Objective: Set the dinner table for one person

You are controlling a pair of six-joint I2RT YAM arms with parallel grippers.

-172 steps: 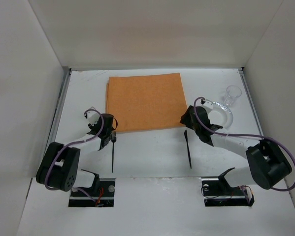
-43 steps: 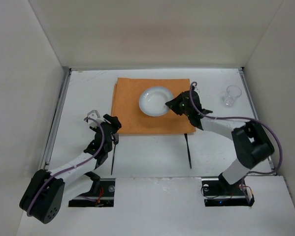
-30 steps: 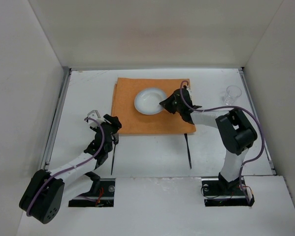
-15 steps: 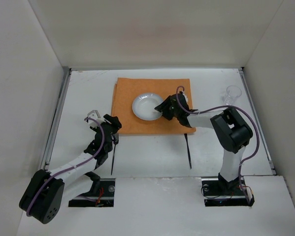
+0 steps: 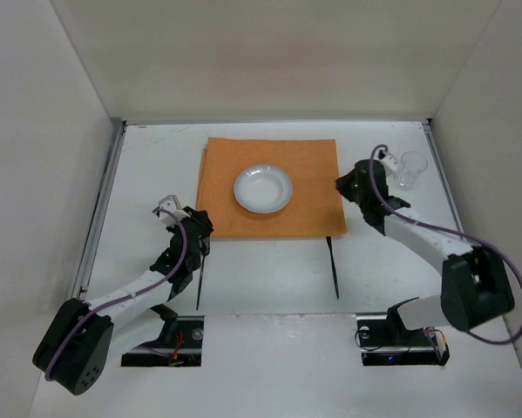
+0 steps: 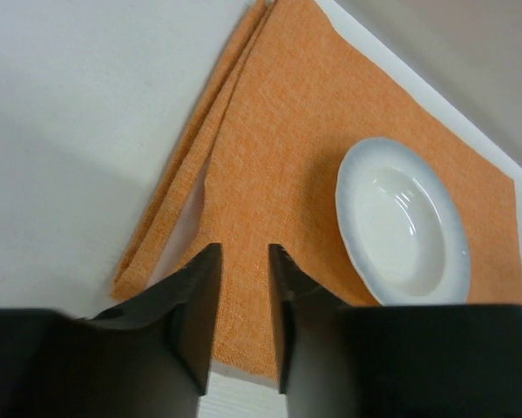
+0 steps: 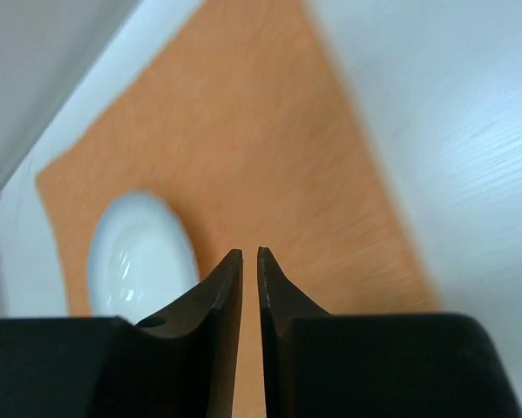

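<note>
The plate [image 5: 262, 188] lies centred on the orange mat [image 5: 308, 213], anchoring the setting near the table [image 5: 261, 279]'s far edge. The right pincer [image 7: 249, 254] is pressed together, the left pincer [image 6: 243, 252] slightly spread, both empty.

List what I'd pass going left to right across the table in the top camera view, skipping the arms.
fork → plate, sitting on the orange mat → knife → glass
</note>
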